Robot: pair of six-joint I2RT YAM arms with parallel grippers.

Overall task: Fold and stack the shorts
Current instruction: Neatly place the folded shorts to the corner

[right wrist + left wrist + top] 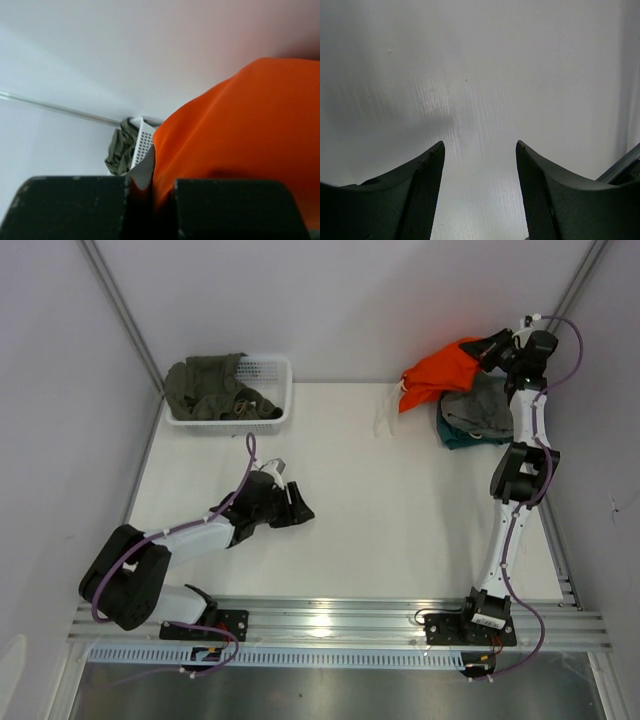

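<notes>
The bright orange shorts (443,373) are found at the far right corner of the table (400,500). They are bunched and held up by one edge, and their lower part is draped against a folded grey and teal pile (472,412). A white drawstring (385,412) is seen dangling just to their left.

The cloth is pinched by the right gripper (497,346), whose jaws are clamped together on a fold of orange. The left gripper (297,504) is held low over bare table near the middle, its jaws spread apart with nothing between them. At the far left, a white basket (283,380) is filled with an olive-green garment (205,388).

Only a thin fold appears to be gripped, so the shorts could be dropped if it slips. The pile beneath could be dragged out of order when the shorts are pulled away, and the loose drawstring could be snagged.

No brand, label or writing can be read.
</notes>
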